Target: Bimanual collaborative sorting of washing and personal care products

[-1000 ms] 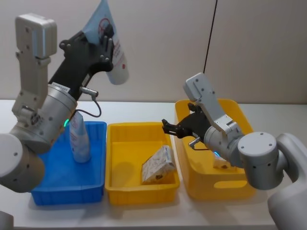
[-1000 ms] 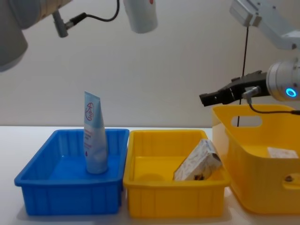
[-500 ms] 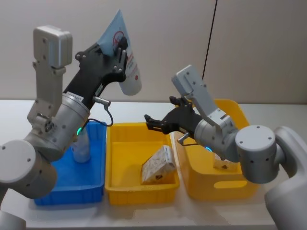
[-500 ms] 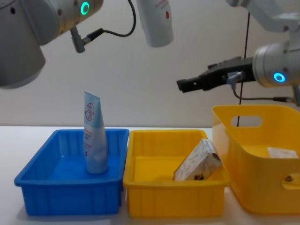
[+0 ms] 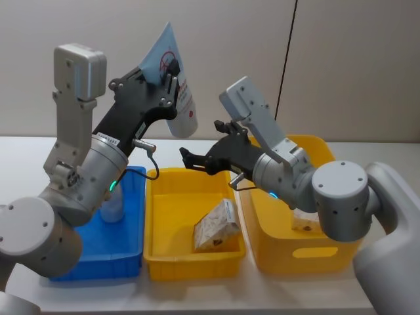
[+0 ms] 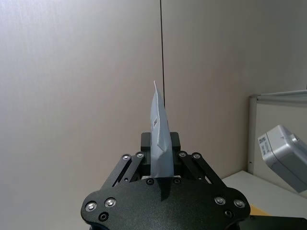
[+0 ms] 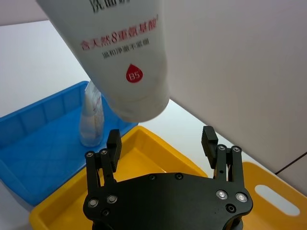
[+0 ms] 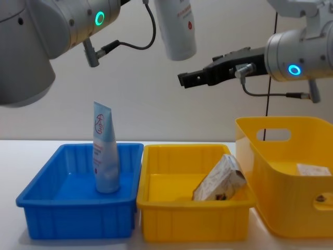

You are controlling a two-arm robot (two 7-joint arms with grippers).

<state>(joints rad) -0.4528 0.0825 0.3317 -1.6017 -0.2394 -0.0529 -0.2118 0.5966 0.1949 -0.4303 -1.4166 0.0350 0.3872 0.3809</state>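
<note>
Bright, even indoor light from overhead, soft shadows on the floors of the blue bin (image 5: 95,269) and middle yellow bin (image 5: 193,266), mild sheen on raised tube (image 7: 127,62), wall (image 6: 72,72) evenly lit

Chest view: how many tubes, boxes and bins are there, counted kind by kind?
Squeeze tubes: 2, the held tube in the left gripper and the standing tube in the blue bin.
Patterned boxes: 2, the leaning box in the middle yellow bin and the second box in the right yellow tub.
Bins: 3.
Total: 7.
</note>
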